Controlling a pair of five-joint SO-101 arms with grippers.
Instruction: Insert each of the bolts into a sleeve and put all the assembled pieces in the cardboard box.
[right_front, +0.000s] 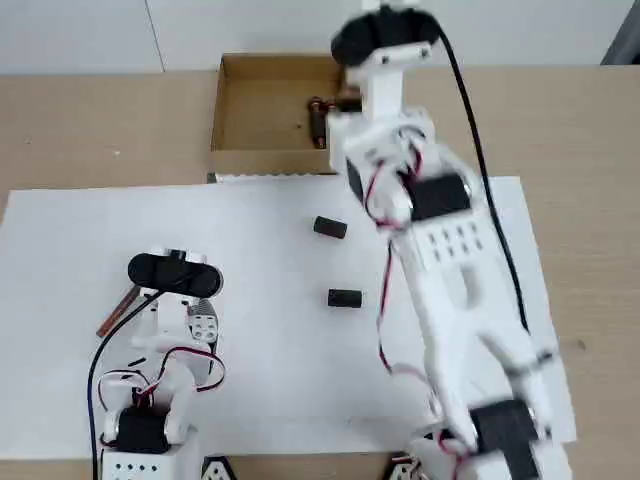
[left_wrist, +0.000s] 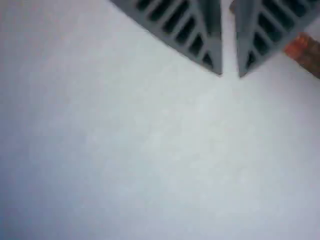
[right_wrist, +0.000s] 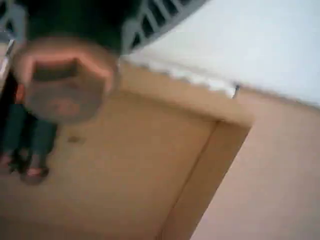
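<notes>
My right gripper hangs over the cardboard box, shut on an assembled piece, a copper hex-head bolt in a dark sleeve. Two other assembled pieces lie on the box floor, also visible in the right wrist view. Two black sleeves lie on the white paper. A copper bolt rests on the paper at the left, just beside my left gripper. That gripper's fingers are nearly together, holding nothing, and the bolt lies off to one side of them.
A large white paper sheet covers the table in front of the box. The right arm stretches from the front edge across the sheet's right half to the box. The box wall stands between paper and box floor.
</notes>
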